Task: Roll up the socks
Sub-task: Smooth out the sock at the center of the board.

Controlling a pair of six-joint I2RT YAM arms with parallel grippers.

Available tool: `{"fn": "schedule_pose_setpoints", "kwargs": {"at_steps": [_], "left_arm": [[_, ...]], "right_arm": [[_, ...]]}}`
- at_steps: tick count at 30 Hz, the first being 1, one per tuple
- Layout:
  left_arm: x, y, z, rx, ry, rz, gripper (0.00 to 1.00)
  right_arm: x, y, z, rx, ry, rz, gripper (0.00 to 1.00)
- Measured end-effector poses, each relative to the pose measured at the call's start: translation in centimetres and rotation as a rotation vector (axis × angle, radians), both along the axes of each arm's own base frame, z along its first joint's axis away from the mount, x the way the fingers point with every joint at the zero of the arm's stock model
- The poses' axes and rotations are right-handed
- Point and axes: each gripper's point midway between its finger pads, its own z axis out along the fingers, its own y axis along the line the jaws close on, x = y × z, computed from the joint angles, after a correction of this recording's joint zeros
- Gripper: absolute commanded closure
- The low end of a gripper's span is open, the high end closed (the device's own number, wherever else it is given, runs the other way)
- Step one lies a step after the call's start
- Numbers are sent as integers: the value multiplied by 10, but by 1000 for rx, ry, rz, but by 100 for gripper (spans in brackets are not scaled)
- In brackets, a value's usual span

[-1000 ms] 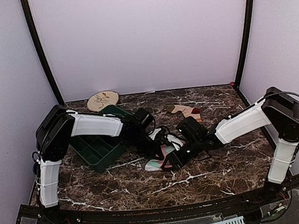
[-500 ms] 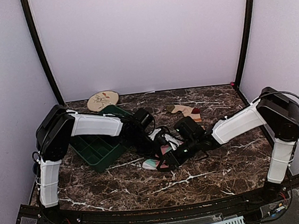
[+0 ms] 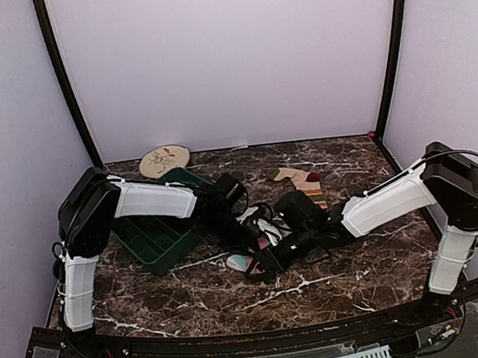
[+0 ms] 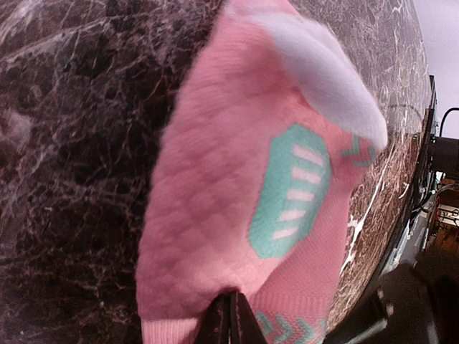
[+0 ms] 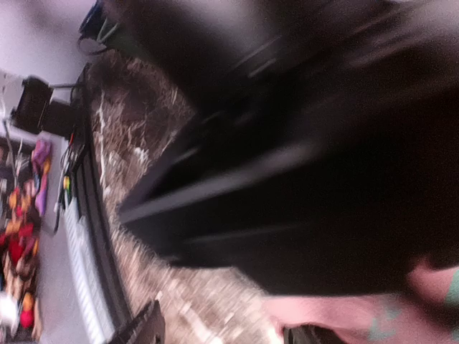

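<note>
Pinching pink sock (image 4: pixel 237 179), left end effector (image 4: pixel 229 319) closed

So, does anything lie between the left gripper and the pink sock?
No, nothing: the left wrist view shows the left gripper shut directly on the pink sock, at its edge.

pink sock (image 4: pixel 237 193): quilted knit cloth, matt. table (image 3: pixel 360 270): glossy dark marble-look. tray (image 3: pixel 147 240): green plastic.

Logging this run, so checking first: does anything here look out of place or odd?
Only the pairing. The striped sock lies alone toward the back of the table, apart from the pink sock, which the left gripper pinches at its edge. Nothing looks spilled or damaged.
</note>
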Motion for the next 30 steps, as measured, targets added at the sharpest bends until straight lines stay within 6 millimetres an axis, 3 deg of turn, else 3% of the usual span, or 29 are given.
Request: {"fn": "schedule_pose_setpoints", "kwargs": {"at_steps": [4, 9, 17, 20, 22, 27, 30], "left_arm": [[0, -1, 0, -2, 4, 2, 96], [-2, -2, 0, -5, 10, -3, 96], [-4, -2, 0, -8, 13, -7, 97], [-3, -2, 0, -8, 13, -7, 97], [-3, -2, 0, -9, 12, -7, 97], [-3, -3, 0, -19, 3, -5, 95], [-3, -2, 1, -35, -8, 0, 92]], "right_arm": [[-21, 6, 4, 2, -1, 43, 43], [-29, 4, 1, -21, -4, 31, 43], [-66, -11, 5, -81, 5, 63, 44], [-67, -19, 13, -104, -16, 37, 46], [-62, -27, 23, -111, -45, -9, 54], [-38, -47, 56, -98, -129, -192, 92], [-24, -58, 68, -85, -159, -292, 100]]}}
